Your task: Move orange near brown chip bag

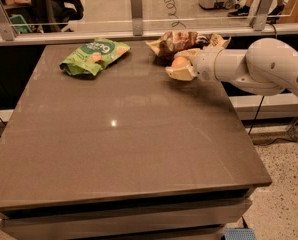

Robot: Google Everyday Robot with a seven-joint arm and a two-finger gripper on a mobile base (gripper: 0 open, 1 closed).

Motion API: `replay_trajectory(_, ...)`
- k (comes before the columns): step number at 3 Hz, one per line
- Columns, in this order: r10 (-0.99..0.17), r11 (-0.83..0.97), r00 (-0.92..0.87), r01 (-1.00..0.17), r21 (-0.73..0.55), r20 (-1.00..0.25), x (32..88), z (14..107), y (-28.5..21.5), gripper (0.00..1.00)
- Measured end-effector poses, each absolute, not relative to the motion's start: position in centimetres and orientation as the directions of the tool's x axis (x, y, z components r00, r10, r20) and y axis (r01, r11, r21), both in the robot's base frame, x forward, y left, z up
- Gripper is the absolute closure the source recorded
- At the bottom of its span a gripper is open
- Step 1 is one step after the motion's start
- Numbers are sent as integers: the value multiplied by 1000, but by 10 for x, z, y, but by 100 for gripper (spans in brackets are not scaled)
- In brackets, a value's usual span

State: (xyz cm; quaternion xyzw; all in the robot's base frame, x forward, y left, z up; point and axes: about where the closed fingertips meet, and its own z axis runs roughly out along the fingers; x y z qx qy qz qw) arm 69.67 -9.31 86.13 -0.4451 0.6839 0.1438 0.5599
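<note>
The orange is held between the cream fingers of my gripper, which is shut on it just above the table near the back right. The brown chip bag lies right behind the gripper at the table's back edge, dark brown with pale ends. The orange is close in front of the bag; I cannot tell whether it touches the table. My white arm reaches in from the right.
A bright green snack bag lies at the back left of the grey-brown table. A glass barrier with metal posts runs along the back edge. The table's right edge drops to a speckled floor.
</note>
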Motion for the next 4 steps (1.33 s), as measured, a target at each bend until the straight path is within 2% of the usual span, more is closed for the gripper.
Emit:
replay_trajectory(1, -441, 570, 18, -767, -295, -898, 713, 853, -98, 82)
replay_trajectory(2, -425, 567, 25, -772, -288, -905, 720, 851, -97, 58)
replay_trajectory(3, -414, 575, 38, -764, -294, -909, 716, 853, -98, 27)
replay_trajectory(4, -417, 616, 45, -721, -318, -908, 700, 863, -108, 31)
